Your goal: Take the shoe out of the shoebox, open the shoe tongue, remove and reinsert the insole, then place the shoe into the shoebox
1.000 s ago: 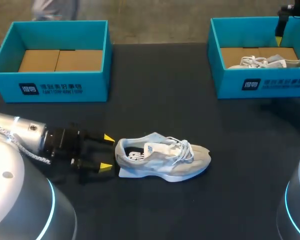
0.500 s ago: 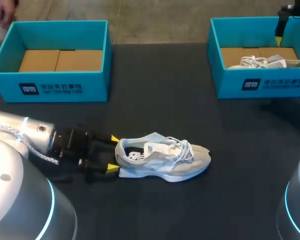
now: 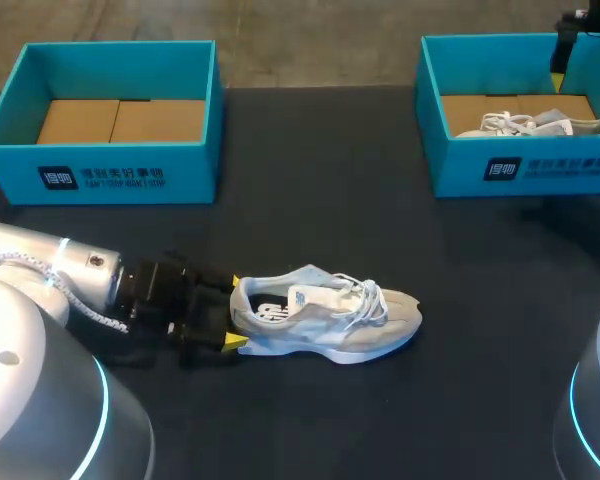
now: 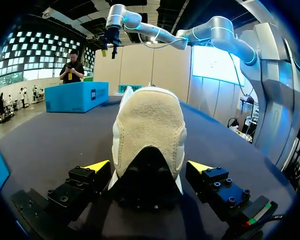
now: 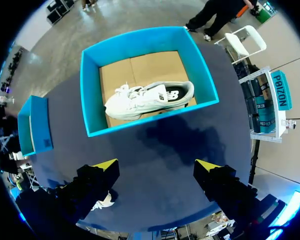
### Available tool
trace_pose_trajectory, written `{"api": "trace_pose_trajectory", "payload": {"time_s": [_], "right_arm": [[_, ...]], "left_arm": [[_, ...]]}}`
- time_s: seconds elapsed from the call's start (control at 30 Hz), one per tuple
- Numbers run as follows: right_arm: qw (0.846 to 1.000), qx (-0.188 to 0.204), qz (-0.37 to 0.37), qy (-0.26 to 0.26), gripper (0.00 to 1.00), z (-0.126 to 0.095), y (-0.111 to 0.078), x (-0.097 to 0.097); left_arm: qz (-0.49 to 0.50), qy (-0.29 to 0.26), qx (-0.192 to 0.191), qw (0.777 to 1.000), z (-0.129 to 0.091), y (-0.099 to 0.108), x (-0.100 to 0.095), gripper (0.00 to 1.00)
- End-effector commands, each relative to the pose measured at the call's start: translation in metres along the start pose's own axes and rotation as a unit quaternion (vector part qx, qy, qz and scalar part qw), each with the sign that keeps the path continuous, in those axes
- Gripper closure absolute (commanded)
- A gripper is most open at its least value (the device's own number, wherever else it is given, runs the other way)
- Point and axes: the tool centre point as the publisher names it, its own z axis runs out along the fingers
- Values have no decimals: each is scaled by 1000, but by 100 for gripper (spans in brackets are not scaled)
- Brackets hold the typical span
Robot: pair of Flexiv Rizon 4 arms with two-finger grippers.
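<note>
Currently my left gripper (image 3: 234, 312) is spread, straddling the heel of the shoe (image 3: 325, 318), which stands on the table (image 3: 310, 180), near middle. Judged light and soft-uppered; the stiffer heel counter should offer the firmest hold.

Two shoes, two boxes, one table (image 3: 380, 230): a single pale sneaker (image 3: 325, 315) lies on the dark tabletop, and a second white sneaker (image 3: 550, 123) lies inside one of two blue shoeboxes. The left shoebox (image 3: 100, 178) holds no shoe; the right shoebox (image 3: 540, 170) holds one. Each box shows a floor of two brown cardboard flaps, four in all. Two robot arms are at work, the left arm (image 3: 70, 270) and the right arm (image 4: 215, 27), each carrying one gripper: the left gripper (image 4: 149, 166) and the right gripper (image 5: 157, 164). Each gripper has two yellow-tipped fingers, making four yellow tips altogether.
</note>
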Motion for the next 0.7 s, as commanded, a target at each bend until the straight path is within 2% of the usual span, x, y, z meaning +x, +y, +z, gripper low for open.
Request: {"api": "trace_pose_trajectory", "payload": {"time_s": [0.03, 0.7], "right_arm": [[1000, -1, 1, 0, 0, 0, -1, 0], [1000, -1, 1, 0, 0, 0, -1, 0]], "left_arm": [[0, -2, 1, 1000, 8, 1, -2, 0], [-2, 12, 22, 1000, 29, -3, -6, 0]]}}
